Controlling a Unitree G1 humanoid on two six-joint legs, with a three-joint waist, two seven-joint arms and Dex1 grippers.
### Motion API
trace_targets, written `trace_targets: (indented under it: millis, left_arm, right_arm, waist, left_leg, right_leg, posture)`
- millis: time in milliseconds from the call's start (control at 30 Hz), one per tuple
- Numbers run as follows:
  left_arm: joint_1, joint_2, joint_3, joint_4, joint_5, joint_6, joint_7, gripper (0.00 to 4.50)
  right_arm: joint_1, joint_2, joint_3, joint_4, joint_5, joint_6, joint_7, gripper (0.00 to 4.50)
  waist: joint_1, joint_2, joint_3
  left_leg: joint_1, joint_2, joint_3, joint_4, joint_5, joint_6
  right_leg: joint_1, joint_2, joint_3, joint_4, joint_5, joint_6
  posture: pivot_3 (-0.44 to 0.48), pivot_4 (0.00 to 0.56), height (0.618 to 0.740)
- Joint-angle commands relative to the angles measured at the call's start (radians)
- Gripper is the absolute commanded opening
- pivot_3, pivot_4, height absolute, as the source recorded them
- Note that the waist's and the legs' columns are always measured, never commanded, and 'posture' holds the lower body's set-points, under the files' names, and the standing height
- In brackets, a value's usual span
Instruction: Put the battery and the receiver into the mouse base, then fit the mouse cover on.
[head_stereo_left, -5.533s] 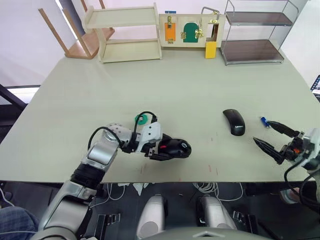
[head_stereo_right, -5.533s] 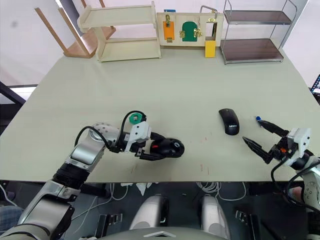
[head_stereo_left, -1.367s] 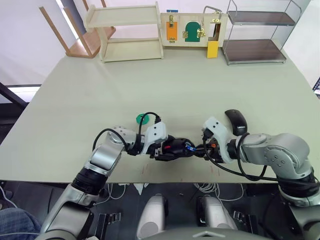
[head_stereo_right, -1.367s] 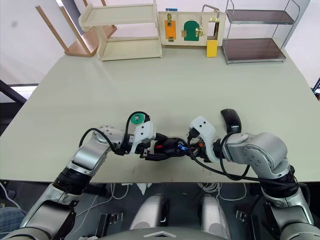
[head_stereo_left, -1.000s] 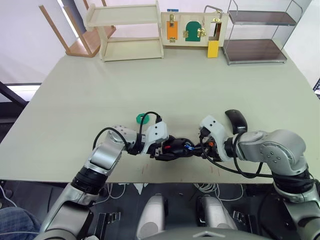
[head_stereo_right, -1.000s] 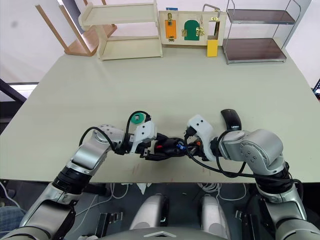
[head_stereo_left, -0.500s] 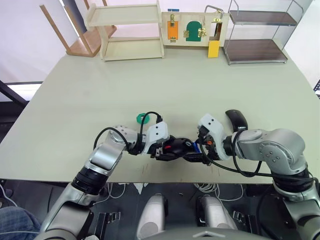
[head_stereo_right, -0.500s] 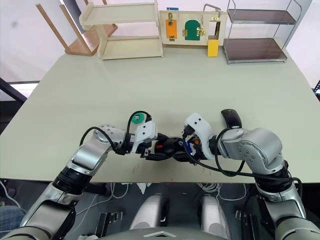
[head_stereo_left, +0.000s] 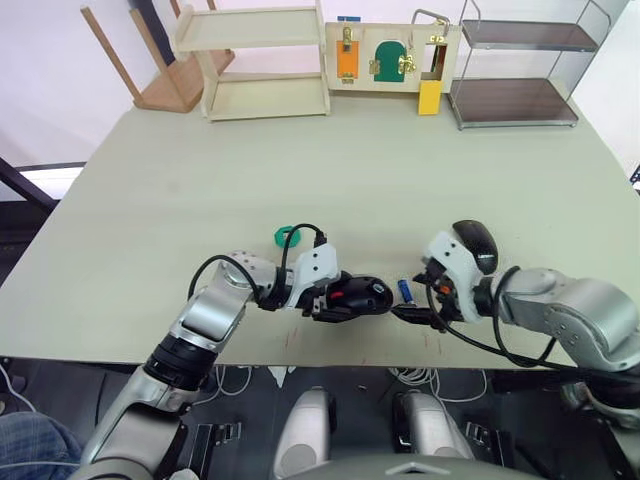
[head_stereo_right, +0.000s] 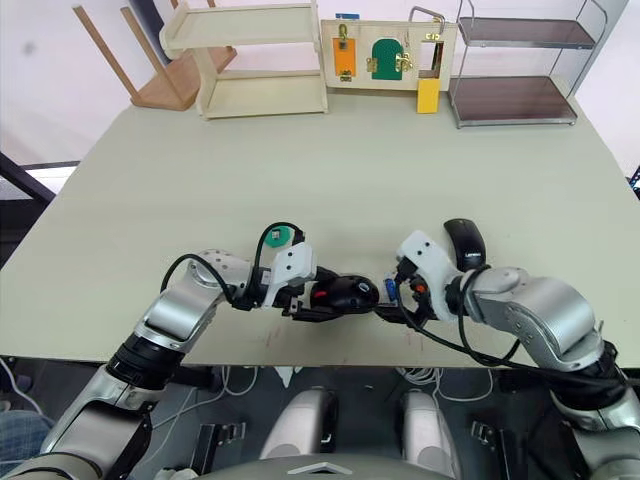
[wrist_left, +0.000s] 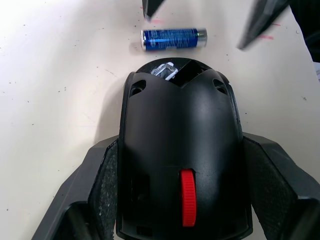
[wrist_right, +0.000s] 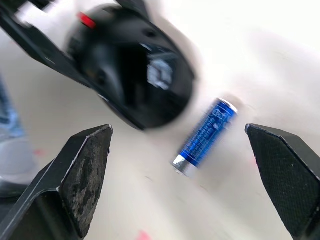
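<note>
Blue battery (wrist_left: 173, 39) (label unreadable) lies loose between gaping right tool (wrist_right: 185, 190) and left-tool-clamped (wrist_left: 182, 200) mouse base (wrist_left: 181, 150).

Robot test lab. Indicators: a bare pale desk (head_stereo_left: 400, 190) bearing a latch-and-lock practice board (head_stereo_left: 388, 57), a wooden shelf unit (head_stereo_left: 258, 62) and a wire shelf rack (head_stereo_left: 520, 62); loose cables (head_stereo_left: 420, 375) on the floor.
</note>
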Motion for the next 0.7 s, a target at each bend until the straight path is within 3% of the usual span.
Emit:
trace_targets:
  millis: [33,333,700]
  left_arm:
    - [0.021,0.009,-0.038,0.052,0.037,0.02,0.015,2.91]
    - [0.015,0.006,-0.038,0.067,0.037,-0.006,0.012,2.91]
    - [0.012,-0.001,-0.04,0.082,0.037,-0.031,0.009,2.91]
  right_arm:
    - [0.078,-0.033,-0.017,-0.058,-0.066,-0.179,0.033,4.46]
    - [0.292,-0.014,-0.041,-0.075,-0.219,-0.432,-0.026,4.46]
    - [0.458,0.134,-0.105,0.041,-0.342,-0.716,-0.101,4.46]
  waist:
    - [0.001,0.0,0.0]
    - [0.001,0.0,0.0]
    - [0.001,0.0,0.0]
  left_leg:
    - [0.0,0.0,-0.001,0.0,0.0,0.0]
    - [0.0,0.0,0.0,0.001,0.0,0.0]
    - [0.001,0.0,0.0,0.002,0.0,0.0]
  right_leg:
    - [0.0,0.0,-0.001,0.0,0.0,0.0]
    - [0.0,0.001,0.0,0.0,0.0,0.0]
    - [0.0,0.001,0.0,0.001,0.0,0.0]
  posture:
    - [0.0,0.15,0.74]
    - [0.0,0.15,0.74]
    - [0.0,0.15,0.74]
